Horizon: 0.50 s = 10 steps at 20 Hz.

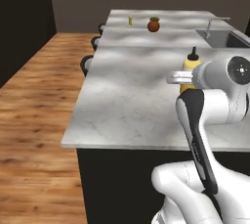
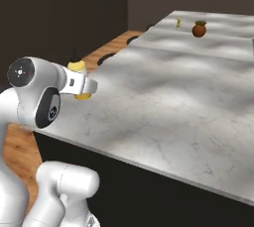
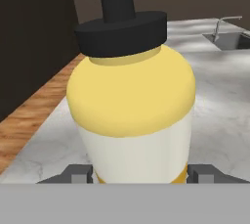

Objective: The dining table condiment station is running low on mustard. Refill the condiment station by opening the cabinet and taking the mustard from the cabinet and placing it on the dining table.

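The mustard [image 3: 132, 100] is a yellow squeeze bottle with a paler band and a dark nozzle. It stands upright between my fingertips [image 3: 78, 174], close to the camera. My gripper [image 1: 188, 78] is shut on the mustard [image 1: 191, 62] over the near part of the dining table [image 1: 127, 96], a long marble-topped island. From the other side, the gripper [image 2: 79, 85] holds the mustard [image 2: 76, 66] near the dining table [image 2: 163, 102] at its left edge. Whether the bottle's base touches the marble I cannot tell. The cabinet is out of view.
A round brown-orange fruit [image 1: 154, 25] and a small yellow item [image 1: 130, 20] sit at the island's far end. A sink with a faucet [image 1: 222, 36] is at the far right. Dark stools [image 1: 88, 64] line the left side over wood floor [image 1: 34, 100].
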### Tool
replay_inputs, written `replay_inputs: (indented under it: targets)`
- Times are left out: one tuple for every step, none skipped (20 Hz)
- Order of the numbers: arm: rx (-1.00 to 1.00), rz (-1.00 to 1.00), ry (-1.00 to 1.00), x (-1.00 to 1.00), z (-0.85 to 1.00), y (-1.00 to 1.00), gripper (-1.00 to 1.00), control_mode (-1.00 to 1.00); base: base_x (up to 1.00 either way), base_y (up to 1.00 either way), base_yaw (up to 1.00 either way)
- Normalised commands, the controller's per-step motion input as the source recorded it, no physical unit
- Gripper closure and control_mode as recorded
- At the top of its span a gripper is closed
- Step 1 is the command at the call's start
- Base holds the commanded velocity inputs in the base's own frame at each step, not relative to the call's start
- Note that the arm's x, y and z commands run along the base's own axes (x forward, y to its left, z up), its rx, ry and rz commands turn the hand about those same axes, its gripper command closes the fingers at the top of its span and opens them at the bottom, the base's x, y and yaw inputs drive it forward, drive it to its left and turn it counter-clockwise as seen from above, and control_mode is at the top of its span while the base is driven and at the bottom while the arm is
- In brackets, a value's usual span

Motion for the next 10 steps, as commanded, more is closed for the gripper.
replay_inputs:
  targets:
    - [0.00,0.00,0.00,0.00,0.00,0.00,1.00,1.00,0.81,0.35,-0.26]
    - [0.00,0.00,0.00,0.00,0.00,0.00,1.00,1.00,0.33,0.09,-0.13]
    - [0.00,0.00,0.00,0.00,0.00,0.00,1.00,1.00,0.00,0.00,0.00]
    - [0.00,0.00,0.00,0.00,0.00,0.00,1.00,1.00,0.00,0.00,0.00]
    - [0.00,0.00,0.00,0.00,0.00,0.00,1.00,1.00,0.00,0.00,0.00]
    - [0.00,0.00,0.00,0.00,0.00,0.00,1.00,1.00,0.00,0.00,0.00]
    - [0.00,0.00,0.00,0.00,0.00,0.00,1.00,1.00,0.00,0.00,0.00]
    - [0.00,0.00,0.00,0.00,0.00,0.00,1.00,-1.00,0.00,0.00,0.00]
    - [0.00,0.00,0.00,0.11,0.00,0.00,1.00,-1.00,0.00,0.00,0.00]
    - [0.00,0.01,0.00,0.25,0.00,-0.09,1.00,-1.00,0.00,0.00,0.00]
